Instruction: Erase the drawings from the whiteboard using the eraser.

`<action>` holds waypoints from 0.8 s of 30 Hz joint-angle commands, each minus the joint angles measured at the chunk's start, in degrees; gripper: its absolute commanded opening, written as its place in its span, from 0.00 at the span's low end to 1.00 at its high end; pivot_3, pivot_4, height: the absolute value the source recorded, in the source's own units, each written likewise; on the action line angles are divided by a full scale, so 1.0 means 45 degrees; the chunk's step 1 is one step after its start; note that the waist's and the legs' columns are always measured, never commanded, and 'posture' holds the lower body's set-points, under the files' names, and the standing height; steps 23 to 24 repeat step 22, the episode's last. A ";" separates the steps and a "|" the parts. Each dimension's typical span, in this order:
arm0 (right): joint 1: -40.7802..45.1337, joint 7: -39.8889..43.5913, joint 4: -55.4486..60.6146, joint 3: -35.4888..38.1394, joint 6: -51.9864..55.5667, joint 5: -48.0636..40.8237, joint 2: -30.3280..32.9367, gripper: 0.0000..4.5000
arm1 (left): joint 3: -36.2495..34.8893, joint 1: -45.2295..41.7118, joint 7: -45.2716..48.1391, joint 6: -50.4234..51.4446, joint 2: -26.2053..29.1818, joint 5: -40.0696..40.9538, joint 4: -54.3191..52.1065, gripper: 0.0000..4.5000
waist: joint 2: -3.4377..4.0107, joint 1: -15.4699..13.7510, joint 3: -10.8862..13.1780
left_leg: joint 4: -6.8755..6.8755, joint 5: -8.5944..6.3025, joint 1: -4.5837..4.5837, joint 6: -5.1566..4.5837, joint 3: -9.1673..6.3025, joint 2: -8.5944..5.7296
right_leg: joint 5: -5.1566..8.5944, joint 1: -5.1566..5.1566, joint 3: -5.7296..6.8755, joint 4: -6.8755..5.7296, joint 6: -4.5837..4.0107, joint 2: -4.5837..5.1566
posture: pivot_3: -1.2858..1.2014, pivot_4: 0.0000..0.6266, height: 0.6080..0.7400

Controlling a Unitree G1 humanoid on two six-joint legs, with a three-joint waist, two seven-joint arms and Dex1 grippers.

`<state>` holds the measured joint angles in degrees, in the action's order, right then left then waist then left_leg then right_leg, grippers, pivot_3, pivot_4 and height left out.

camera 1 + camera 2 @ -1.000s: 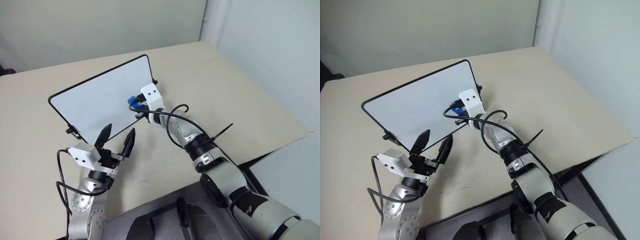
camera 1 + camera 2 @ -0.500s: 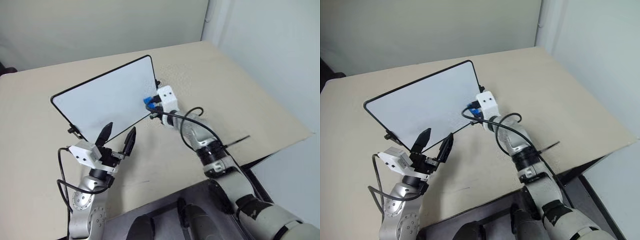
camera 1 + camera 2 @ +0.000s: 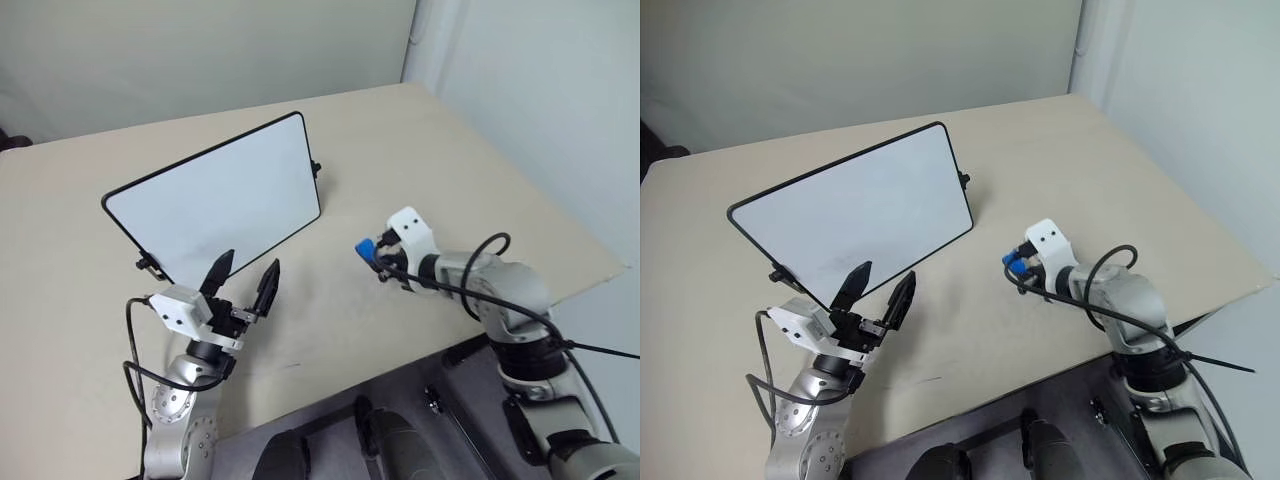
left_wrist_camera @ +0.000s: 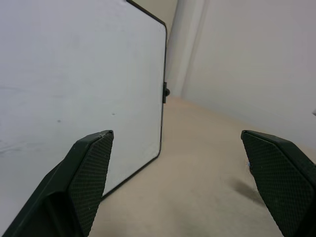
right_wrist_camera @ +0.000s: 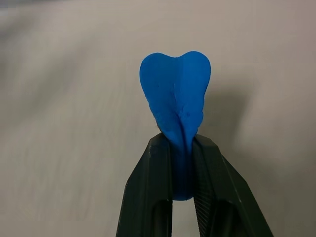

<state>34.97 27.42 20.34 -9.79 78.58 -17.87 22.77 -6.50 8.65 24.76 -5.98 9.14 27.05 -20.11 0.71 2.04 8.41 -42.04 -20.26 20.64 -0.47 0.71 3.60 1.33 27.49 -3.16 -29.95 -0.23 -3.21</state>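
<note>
While the whiteboard (image 3: 215,200) is propped up tilted on the tan table (image 3: 440,160), the left gripper (image 3: 245,282) is seen at its six o'clock side with fingers spread wide, holding nothing. At four o'clock from the board, well apart, the eraser (image 3: 365,247) is pinched by the right gripper (image 3: 375,257).

From the left wrist, the board's white face is seen past two open fingers (image 4: 91,165).

From the right wrist, the blue eraser is squeezed between two closed fingers (image 5: 158,182) over the table.
</note>
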 commanded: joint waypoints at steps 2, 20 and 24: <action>-0.0196 0.0197 0.0857 0.0026 0.0428 -0.0624 0.0173 0.37 | 0.0196 -0.0088 0.0067 -0.0163 -0.0074 -0.0104 -0.0245 1.00 | 0.0001 0.0017 0.0001 | 0.0001 -0.0012 -0.0054 -0.0020 0.0004 -0.0007 | -0.0004 -0.0053 0.0011 0.0014 0.0007 -0.0040 | 0.52 0.24 1.00; -0.2422 0.0488 0.1280 0.2891 -0.9475 -0.1657 -0.1963 1.00 | 0.0260 -0.0795 0.0365 -0.0118 -0.0012 -0.0110 0.0331 1.00 | 0.0013 -0.0028 0.0007 | 0.0038 -0.0080 -0.0116 -0.0095 -0.0082 -0.0102 | 0.0007 -0.0150 -0.0022 0.0150 0.0067 -0.0077 | 0.52 0.24 1.00; -0.2486 0.0452 0.1158 0.2864 -0.9823 -0.1720 -0.2092 1.00 | 0.0202 -0.0803 0.0381 -0.0131 0.0001 -0.0116 0.0341 1.00 | 0.0013 -0.0028 0.0007 | 0.0050 -0.0083 -0.0116 -0.0097 -0.0079 -0.0053 | 0.0019 -0.0151 -0.0024 0.0163 0.0085 -0.0064 | 0.52 0.24 1.00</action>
